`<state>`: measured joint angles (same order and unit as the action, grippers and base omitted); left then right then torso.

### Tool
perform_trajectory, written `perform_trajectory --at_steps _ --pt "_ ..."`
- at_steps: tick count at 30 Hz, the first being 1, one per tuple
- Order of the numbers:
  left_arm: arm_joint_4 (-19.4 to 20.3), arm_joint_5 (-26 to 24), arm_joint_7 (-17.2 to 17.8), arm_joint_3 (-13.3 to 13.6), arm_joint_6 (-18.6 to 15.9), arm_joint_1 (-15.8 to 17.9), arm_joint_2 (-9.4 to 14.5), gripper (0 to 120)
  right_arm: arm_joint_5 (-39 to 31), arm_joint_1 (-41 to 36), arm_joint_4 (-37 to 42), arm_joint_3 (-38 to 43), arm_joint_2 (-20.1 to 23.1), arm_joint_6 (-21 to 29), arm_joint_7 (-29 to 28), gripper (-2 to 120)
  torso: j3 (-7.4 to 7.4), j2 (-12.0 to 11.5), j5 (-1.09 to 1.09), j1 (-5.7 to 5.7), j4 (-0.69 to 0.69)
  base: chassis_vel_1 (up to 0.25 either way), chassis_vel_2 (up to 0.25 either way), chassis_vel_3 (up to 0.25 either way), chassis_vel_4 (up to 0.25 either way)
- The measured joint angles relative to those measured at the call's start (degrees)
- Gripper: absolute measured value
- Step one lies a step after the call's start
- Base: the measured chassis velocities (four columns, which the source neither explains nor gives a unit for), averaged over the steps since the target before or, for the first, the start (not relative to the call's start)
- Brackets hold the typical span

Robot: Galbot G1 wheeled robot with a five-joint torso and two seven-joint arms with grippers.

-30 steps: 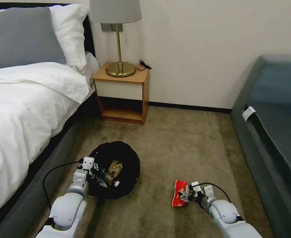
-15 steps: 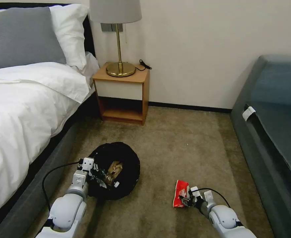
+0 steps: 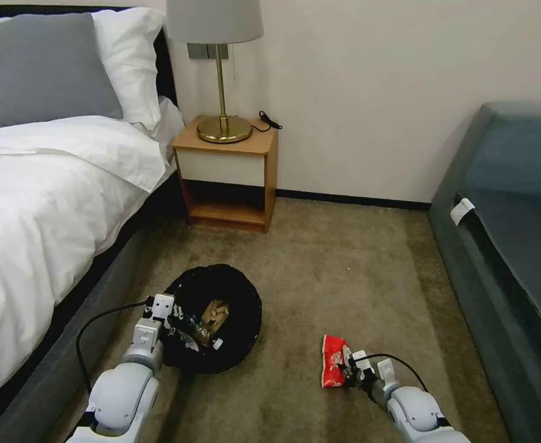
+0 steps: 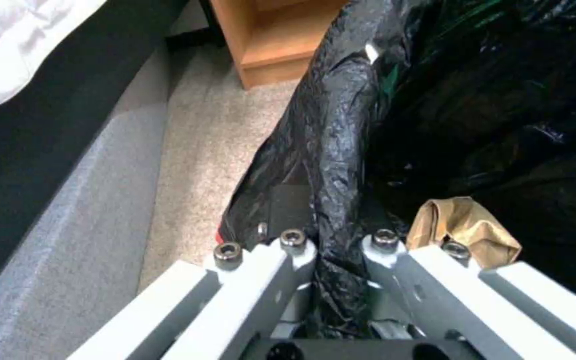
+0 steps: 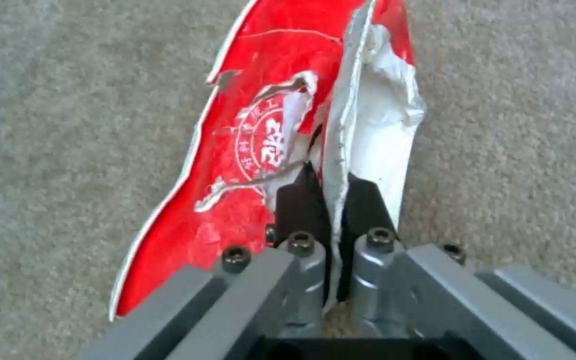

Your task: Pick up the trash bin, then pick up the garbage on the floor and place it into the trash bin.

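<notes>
The trash bin, round and lined with a crinkly black bag, sits on the carpet beside the bed. My left gripper is shut on its left rim, the bag pinched between the fingers. A tan crumpled wrapper and other litter lie inside. To the right, a red-and-white packet lies on the carpet. My right gripper is shut on the torn edge of the red-and-white packet; its black pads clamp the white inner foil.
A bed with a grey base runs along the left. A wooden nightstand with a brass lamp stands at the wall. A dark grey-blue sofa lines the right. Open carpet lies between.
My right gripper has lowered and closed on the red-and-white packet, which has stayed in the same spot on the carpet. The left gripper and the bin have stayed in place.
</notes>
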<state>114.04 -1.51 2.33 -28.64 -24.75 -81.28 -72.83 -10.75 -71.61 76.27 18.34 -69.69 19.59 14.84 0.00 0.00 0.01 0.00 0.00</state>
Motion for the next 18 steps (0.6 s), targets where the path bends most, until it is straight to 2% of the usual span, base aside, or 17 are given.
perform_trajectory --at_steps 10,13,18 --pt "0.48 0.05 0.0 -0.64 0.21 -0.61 -0.2 2 -1.81 1.13 0.14 0.38 -0.2 -1.23 -0.31 0 0.0 0.0 0.0 0.0 0.0 0.0 0.0 0.0 0.0" --pt "0.67 0.41 -0.01 -0.65 0.46 -0.95 -0.57 2 -3.61 3.39 0.02 0.44 -0.83 -5.46 -1.4 0 0.0 0.0 -0.01 0.0 0.0 0.0 0.0 0.0 0.0" --pt "0.67 0.81 0.04 -0.4 0.49 -0.97 -0.91 2 -5.65 5.27 0.81 0.05 -1.84 -7.9 -3.04 0 0.0 0.0 -0.01 0.0 0.0 0.0 0.0 0.0 0.0"
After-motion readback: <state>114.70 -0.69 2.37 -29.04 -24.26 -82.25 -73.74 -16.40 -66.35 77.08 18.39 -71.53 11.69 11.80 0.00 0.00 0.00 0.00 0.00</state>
